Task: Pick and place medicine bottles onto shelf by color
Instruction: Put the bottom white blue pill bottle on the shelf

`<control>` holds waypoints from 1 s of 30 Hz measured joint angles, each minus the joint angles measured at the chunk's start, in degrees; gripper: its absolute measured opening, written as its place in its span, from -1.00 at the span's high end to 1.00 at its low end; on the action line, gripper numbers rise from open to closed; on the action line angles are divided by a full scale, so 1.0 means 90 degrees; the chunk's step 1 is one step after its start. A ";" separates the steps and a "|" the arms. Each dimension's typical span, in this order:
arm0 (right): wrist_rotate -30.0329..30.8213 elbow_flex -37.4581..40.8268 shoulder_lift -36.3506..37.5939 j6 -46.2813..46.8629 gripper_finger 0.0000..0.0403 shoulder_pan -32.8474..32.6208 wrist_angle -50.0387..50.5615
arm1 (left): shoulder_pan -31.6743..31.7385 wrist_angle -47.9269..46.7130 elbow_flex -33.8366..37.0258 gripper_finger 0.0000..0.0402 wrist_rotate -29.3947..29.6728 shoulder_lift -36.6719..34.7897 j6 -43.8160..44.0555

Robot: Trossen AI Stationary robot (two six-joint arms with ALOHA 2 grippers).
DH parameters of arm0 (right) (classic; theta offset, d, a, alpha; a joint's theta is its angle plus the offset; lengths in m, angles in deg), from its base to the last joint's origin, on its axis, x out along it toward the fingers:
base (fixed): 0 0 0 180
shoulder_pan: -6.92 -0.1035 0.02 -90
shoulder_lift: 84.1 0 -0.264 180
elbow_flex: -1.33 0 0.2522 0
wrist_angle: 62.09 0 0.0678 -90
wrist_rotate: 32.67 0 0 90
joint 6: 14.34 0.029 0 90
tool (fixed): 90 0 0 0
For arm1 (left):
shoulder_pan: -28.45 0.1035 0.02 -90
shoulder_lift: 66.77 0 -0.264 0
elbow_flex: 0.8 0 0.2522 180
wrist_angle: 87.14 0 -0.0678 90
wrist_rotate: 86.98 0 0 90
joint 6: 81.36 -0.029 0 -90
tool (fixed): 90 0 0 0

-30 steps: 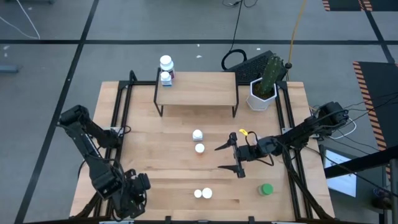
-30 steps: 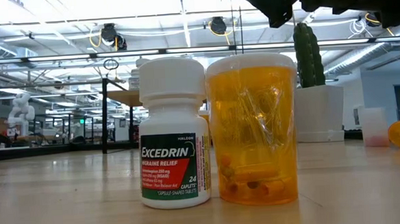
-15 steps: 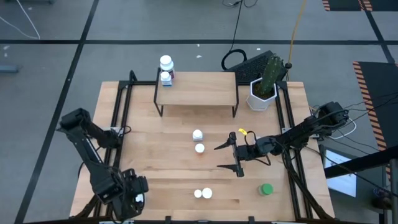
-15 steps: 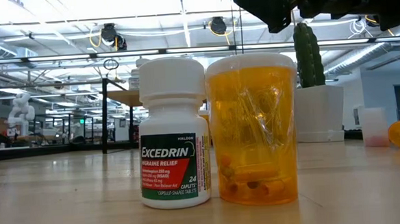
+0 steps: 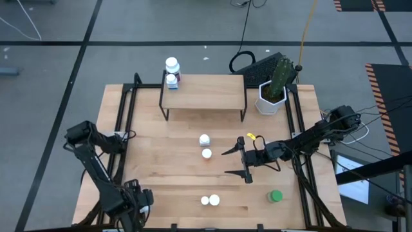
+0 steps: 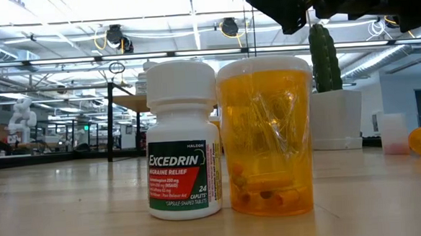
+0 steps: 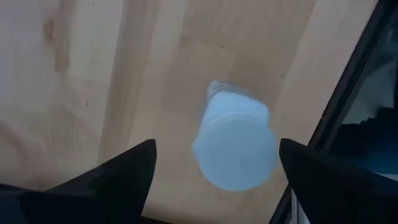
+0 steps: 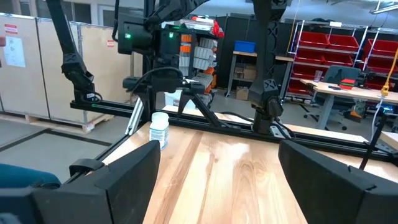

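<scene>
Orange bottle [image 6: 268, 137] holds pills beside white Excedrin bottle [image 6: 182, 141].

Shelf [image 5: 203, 91] sits at the table's [image 5: 161, 161] far edge, two bottles [image 5: 172, 72] one behind the other on its left end, plant pot [image 5: 271, 98] just to its right. Two bottles [image 5: 205, 146] mid-table, another pair [image 5: 209, 200] near the front edge, one bottle [image 5: 275, 196] front right.
</scene>
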 joint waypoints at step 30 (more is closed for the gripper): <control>0.0150 0.0000 0.0000 -0.0303 -0.61 0.0046 -0.0037 | 0.4398 -0.2927 -0.1161 0.11 0.0777 -0.1026 -0.5316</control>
